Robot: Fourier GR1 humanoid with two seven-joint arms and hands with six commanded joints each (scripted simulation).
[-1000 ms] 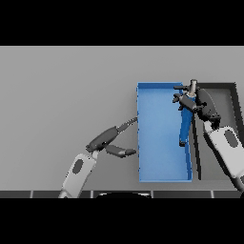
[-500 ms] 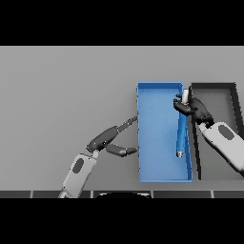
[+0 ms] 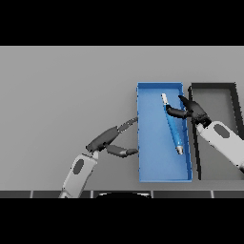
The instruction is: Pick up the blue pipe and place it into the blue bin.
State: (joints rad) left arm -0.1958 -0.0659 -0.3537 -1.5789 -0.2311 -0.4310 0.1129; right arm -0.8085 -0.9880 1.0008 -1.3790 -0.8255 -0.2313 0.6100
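Note:
The blue pipe point(image 3: 173, 127) has pale ends and lies on its long side on the floor of the blue bin point(image 3: 151, 164), slanting from upper middle to lower right. My right hand point(image 3: 192, 111) is beside the pipe's upper half. Its fingers are spread open, and its thumb tip reaches the pipe. My left hand point(image 3: 107, 139) rests on the table just left of the blue bin. Its fingers are straight, with the fingertips point(image 3: 130, 124) against the bin's left side.
A black bin point(image 3: 215, 88) stands directly right of the blue bin, and my right forearm point(image 3: 224, 141) crosses over it. Bare grey table point(image 3: 62, 90) stretches to the left and behind.
The pipe has gone from hanging in my right hand to lying slanted on the blue bin's floor. My right hand has opened and moved a little to the left. The left hand has not moved.

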